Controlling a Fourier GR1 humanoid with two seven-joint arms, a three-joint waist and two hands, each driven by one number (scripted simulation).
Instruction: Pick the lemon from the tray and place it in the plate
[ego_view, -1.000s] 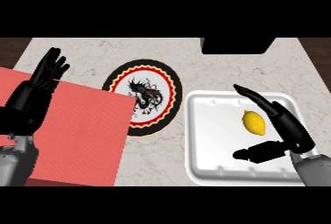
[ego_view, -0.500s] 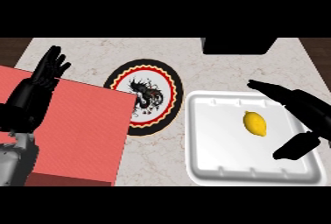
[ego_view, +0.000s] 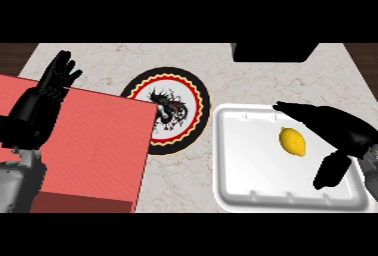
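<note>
The lemon (ego_view: 293, 141) lies in the white tray (ego_view: 244, 175), at three o'clock from the plate (ego_view: 184, 90). My right hand (ego_view: 336, 127) hangs over it, fingers (ego_view: 295, 109) spread, holding nothing. My left hand (ego_view: 44, 100) rests open at nine o'clock.

Round black-rimmed plate with red-and-yellow scalloped band (ego_view: 171, 73), lower left part hidden under flat red slab (ego_view: 81, 150), slab cut off at left edge, white rectangular tray (ego_view: 251, 165), right rim covered by black right hand (ego_view: 336, 131), plate's dark centre motif too small to read
</note>
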